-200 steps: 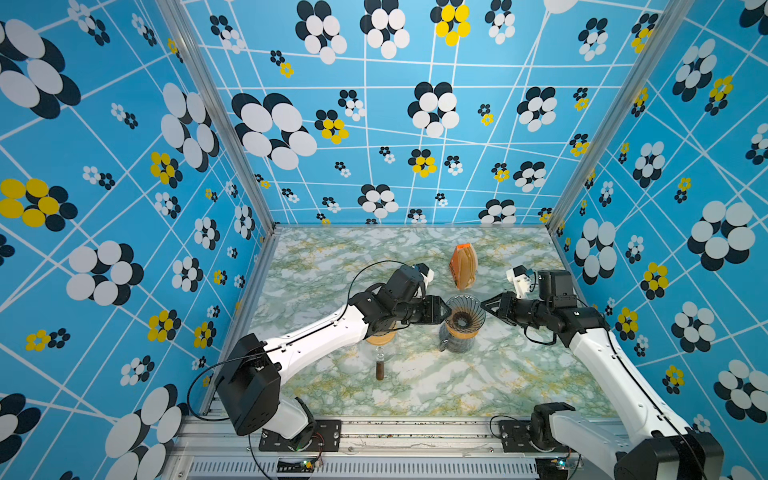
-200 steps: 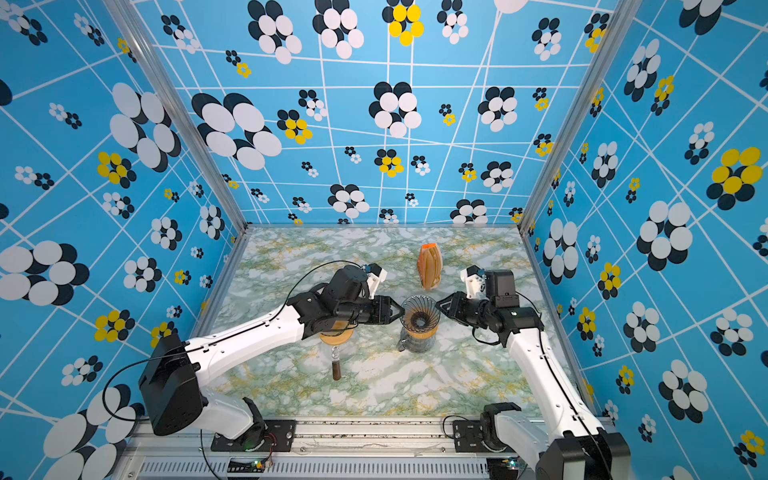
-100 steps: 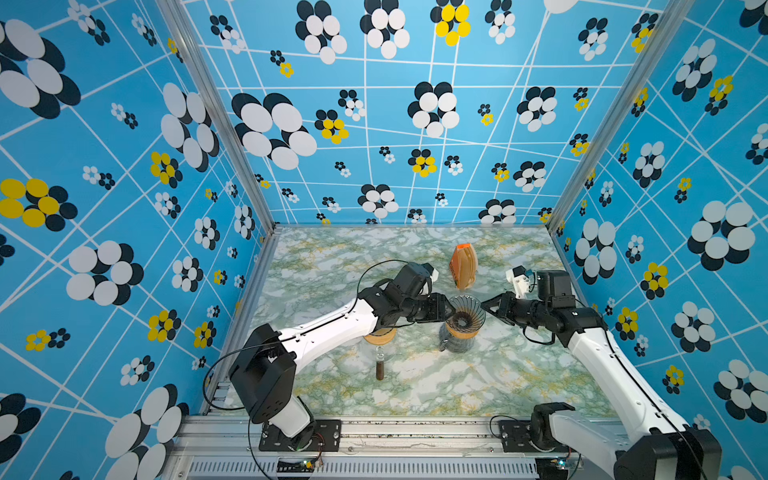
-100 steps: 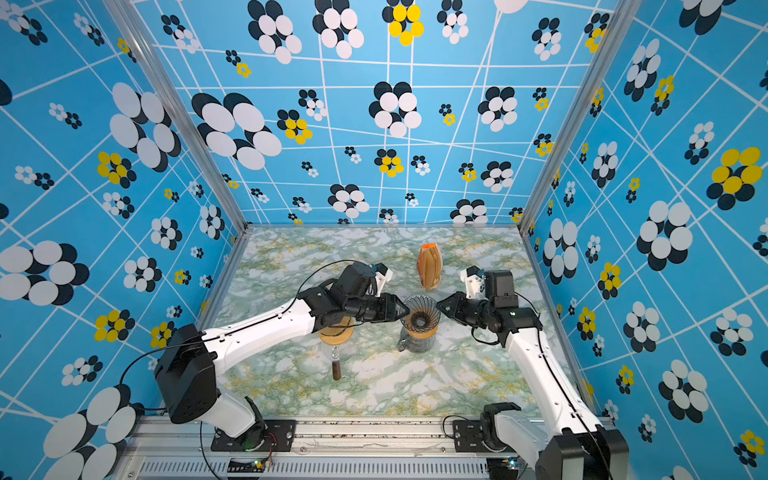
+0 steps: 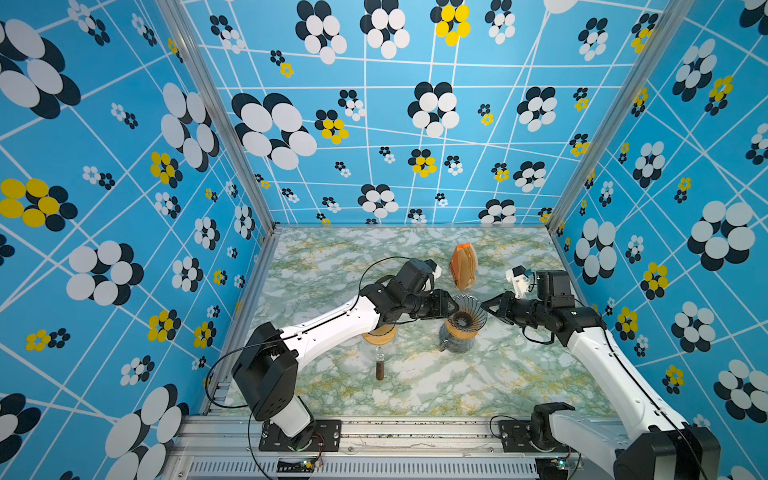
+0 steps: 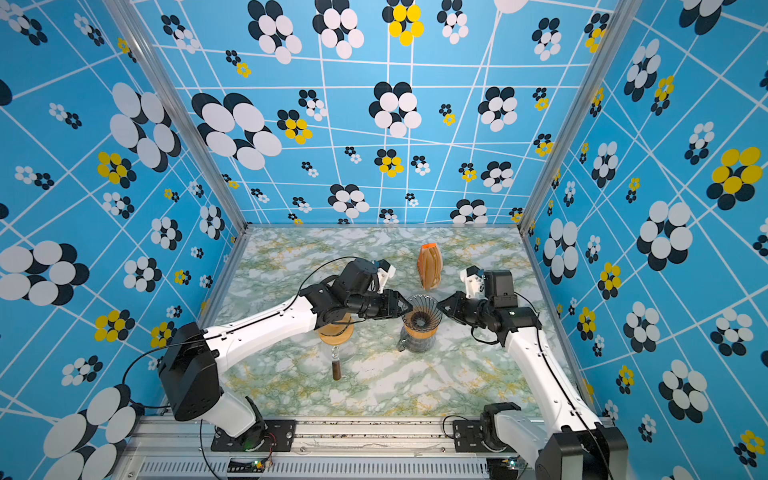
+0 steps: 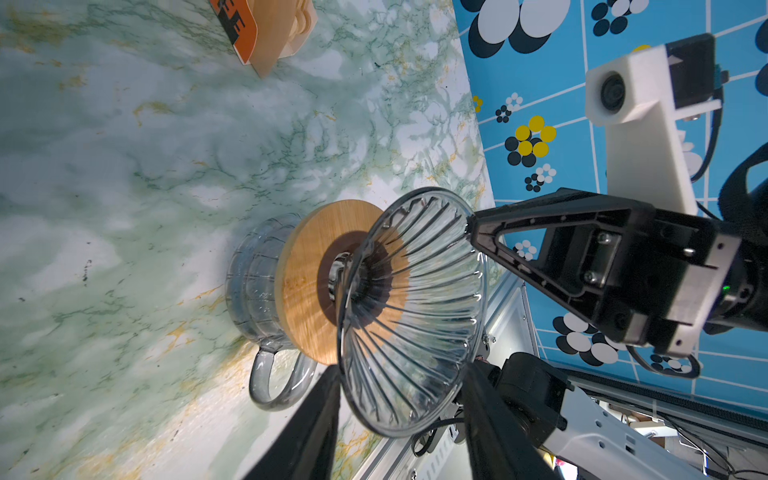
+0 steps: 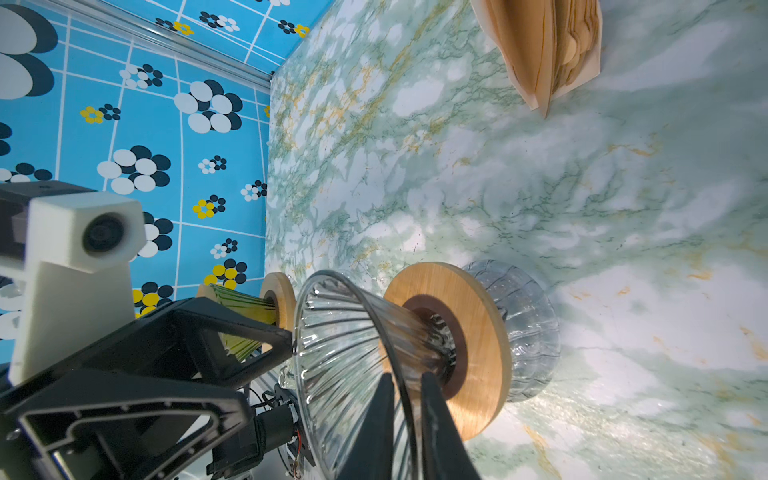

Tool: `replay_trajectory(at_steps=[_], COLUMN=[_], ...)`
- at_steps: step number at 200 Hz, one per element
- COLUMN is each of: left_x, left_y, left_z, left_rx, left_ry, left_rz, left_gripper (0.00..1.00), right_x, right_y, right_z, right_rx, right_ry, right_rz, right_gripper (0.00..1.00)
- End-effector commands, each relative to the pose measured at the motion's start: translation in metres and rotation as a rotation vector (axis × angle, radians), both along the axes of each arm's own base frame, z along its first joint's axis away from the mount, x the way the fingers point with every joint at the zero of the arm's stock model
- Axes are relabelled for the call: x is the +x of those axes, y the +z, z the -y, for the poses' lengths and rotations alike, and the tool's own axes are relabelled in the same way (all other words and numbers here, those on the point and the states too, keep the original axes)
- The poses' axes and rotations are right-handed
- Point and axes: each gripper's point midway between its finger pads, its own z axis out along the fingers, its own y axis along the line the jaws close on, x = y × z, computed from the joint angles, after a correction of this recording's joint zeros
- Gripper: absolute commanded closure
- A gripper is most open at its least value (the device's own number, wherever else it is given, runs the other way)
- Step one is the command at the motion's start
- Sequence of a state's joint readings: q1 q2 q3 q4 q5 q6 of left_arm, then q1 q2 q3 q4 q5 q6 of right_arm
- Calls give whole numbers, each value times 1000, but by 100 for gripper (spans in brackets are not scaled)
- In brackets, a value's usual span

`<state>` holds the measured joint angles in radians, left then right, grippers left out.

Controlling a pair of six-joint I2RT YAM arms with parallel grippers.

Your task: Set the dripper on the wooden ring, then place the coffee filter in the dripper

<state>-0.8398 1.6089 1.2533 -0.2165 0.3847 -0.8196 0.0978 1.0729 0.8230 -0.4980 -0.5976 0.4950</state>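
Jaws on the right gripper (image 8: pixel 405 380) stood almost together, pinching the rim of the glass dripper (image 5: pixel 465 316), one finger inside the cone and one outside. Those of the left gripper (image 5: pixel 454 309) stood about half apart at the opposite rim, holding nothing. Both arms reached in slanting downward, facing each other across the cone. Behind it, apart, the coffee filters (image 5: pixel 462 266) stood upright.
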Motion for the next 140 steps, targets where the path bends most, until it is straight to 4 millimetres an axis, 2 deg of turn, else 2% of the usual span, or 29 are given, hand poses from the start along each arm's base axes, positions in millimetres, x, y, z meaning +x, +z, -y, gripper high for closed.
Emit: replay_trajectory(at_steps=[1, 66, 104, 140], left_x=[2, 4, 7, 13], left_y=[5, 3, 10, 33], left_z=[5, 4, -5, -16], left_rx=[-6, 4, 13, 4], left_ry=[-15, -13, 2, -13], left_rz=[4, 3, 40, 115], left_gripper=[51, 51, 51, 47], right_x=[1, 3, 4, 9], right_y=[-10, -8, 7, 33], right_z=[2, 2, 2, 8], right_rx=[-9, -12, -11, -70], right_ry=[-20, -21, -20, -16], right_rz=[-19, -17, 14, 78], right_gripper=[86, 85, 68, 64])
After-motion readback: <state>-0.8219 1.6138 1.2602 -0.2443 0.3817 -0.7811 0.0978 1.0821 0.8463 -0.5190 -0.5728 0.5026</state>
